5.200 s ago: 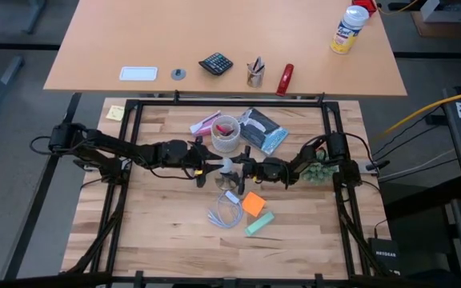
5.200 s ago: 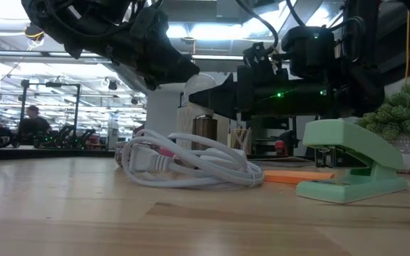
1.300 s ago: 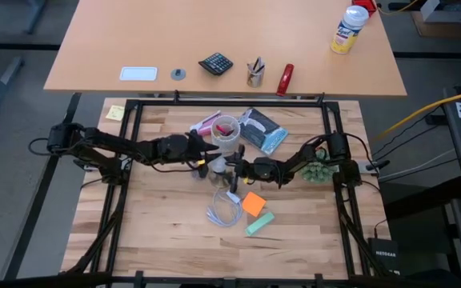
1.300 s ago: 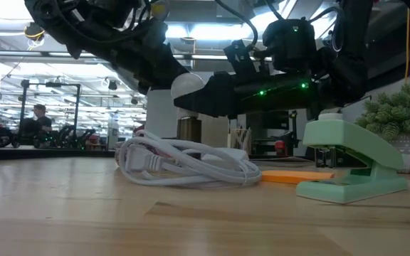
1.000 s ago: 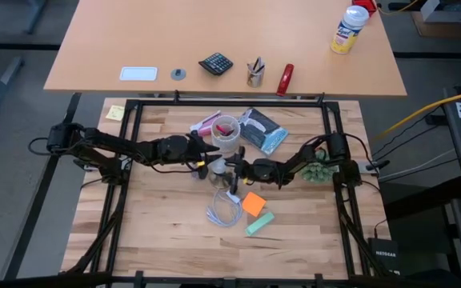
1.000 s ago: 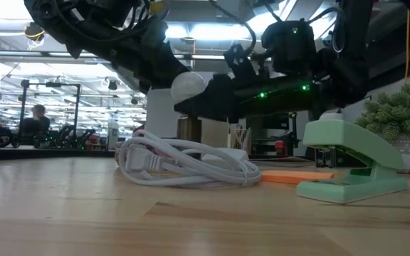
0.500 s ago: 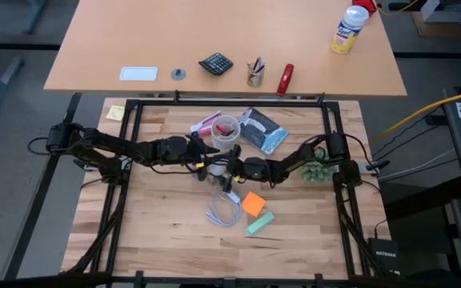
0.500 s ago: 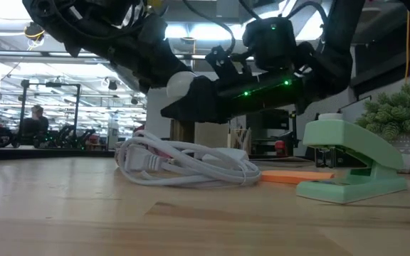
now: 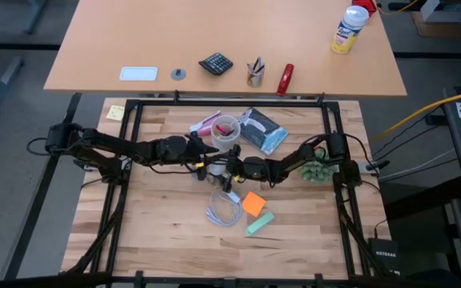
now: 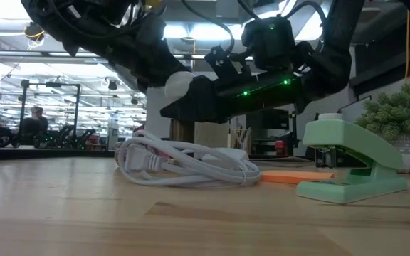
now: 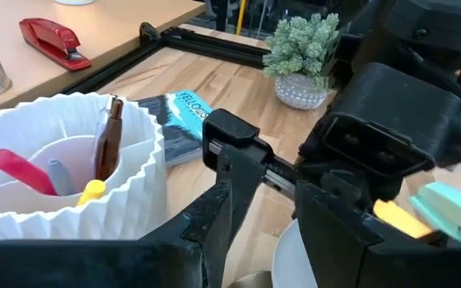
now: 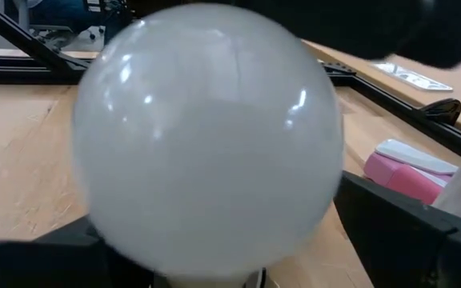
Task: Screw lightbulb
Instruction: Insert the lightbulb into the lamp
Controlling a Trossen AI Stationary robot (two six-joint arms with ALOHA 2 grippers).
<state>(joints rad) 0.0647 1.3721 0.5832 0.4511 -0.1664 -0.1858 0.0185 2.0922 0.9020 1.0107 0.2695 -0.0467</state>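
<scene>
Main risk: the lightbulb (image 12: pixel 206 136) slips or goes in cross-threaded. The two hands meet nose to nose above the bench (image 9: pixel 158 216), so there is little room, and any tilt between bulb and socket as the right hand turns it would jam the thread. A second risk: if the right hand closes off-centre on the round glass, it could squeeze the bulb sideways out of line. The looped white cord (image 10: pixel 184 165) lies on the bench just below both hands; a low move could snag it.

Right hand (image 9: pixel 232 166): fingers spread wide, about as far as they go, w/ the lightbulb sitting between them and filling the right wrist view. I judge it is not clamping the glass now; whether a pad touches it can't be told.

Left hand (image 9: pixel 208 160): part open. It holds nothing; the socket is the brownish post showing below the hands in the low view.

Lightbulb: directly in front of the right hand, between the two hands, raised off the bench.
</scene>
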